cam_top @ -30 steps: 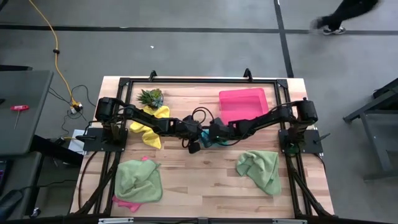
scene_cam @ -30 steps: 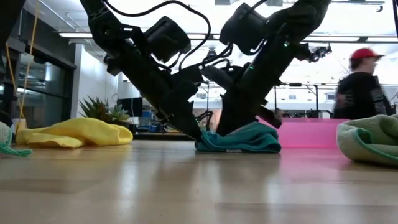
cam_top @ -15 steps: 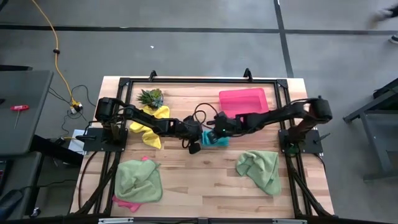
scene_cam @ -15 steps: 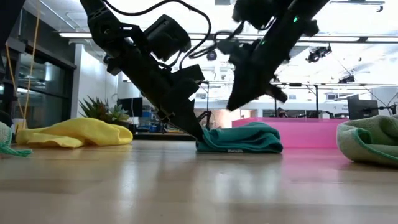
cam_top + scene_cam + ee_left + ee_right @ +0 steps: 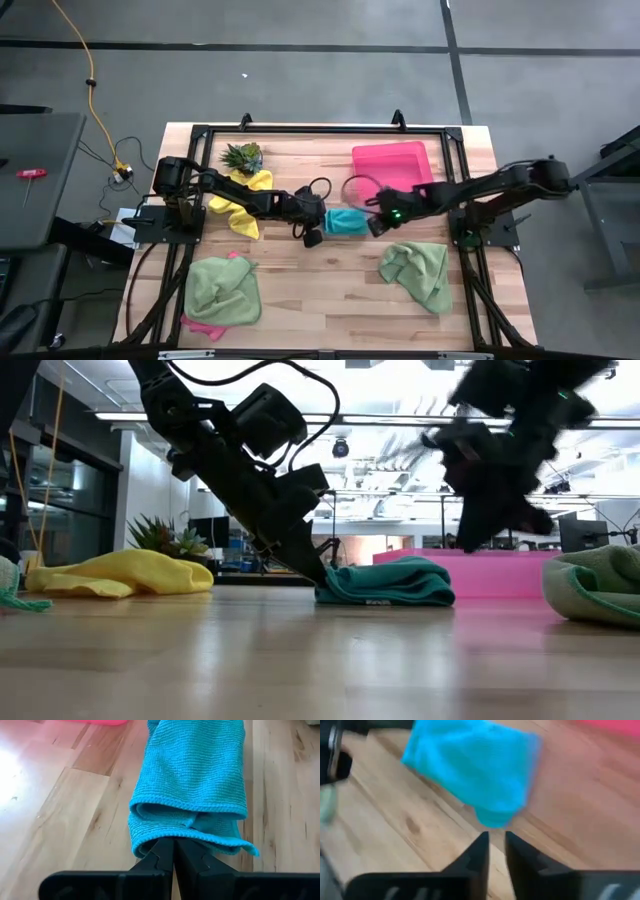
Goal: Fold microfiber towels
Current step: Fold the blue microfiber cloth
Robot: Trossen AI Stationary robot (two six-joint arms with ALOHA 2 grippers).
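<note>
Teal towel [image 5: 343, 221] folded, mid-table just in front of pink tray [image 5: 390, 165]. Soft, light, limp, prob slips on wood; take by hemmed edge. L gripper [image 5: 318, 222] pinches towel's left edge. R gripper [image 5: 376, 225] just right of towel, fingers slightly apart, empty.

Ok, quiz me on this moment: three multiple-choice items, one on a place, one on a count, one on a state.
1. Where does the teal towel lie?
A. mid-table, between the two grippers
B. in the pink tray
C. on the yellow towel

2. How many light green towels show in the high view?
A. one
B. two
C. three

3. What is the left gripper doing?
A. hanging open above the plant
B. shut on the teal towel's edge
C. shut on the tray

Key: 1 A, it lies on bare wood between the left and right gripper. 2 B, one front left, one front right. 3 B, the left wrist view shows its fingers pinched at the hem.
</note>
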